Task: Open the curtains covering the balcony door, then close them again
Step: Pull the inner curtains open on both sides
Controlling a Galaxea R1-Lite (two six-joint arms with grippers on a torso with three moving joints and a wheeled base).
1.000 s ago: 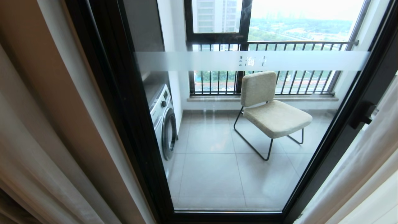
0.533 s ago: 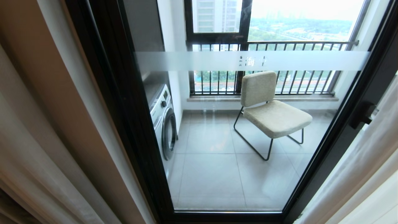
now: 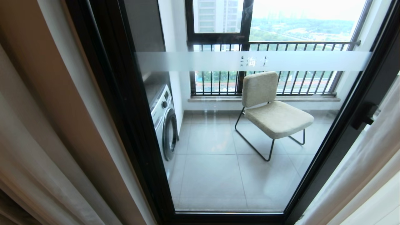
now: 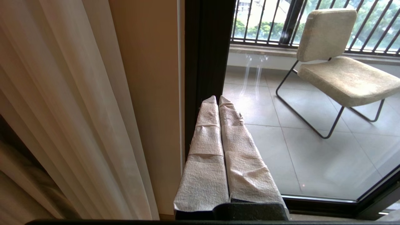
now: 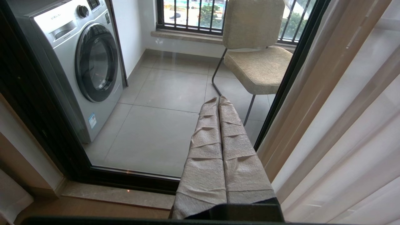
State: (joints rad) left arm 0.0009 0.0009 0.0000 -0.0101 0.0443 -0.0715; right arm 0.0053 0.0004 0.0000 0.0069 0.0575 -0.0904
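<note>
Item: balcony door (image 3: 237,134), glass uncovered. Curtains (image 3: 40,150) drawn back to both sides, cream drape and sheer at left, sheer at right (image 3: 359,175). Beyond the glass: chair (image 3: 272,109), washing machine (image 3: 164,122).

Left gripper (image 4: 217,99): jaws pressed together, empty, beside the door's left frame post. Right gripper (image 5: 218,99): jaws pressed together, empty, near the right-hand curtain.

Change from the earlier frames: none; scene holds static. Reading: opening looks done, closing not yet begun.
</note>
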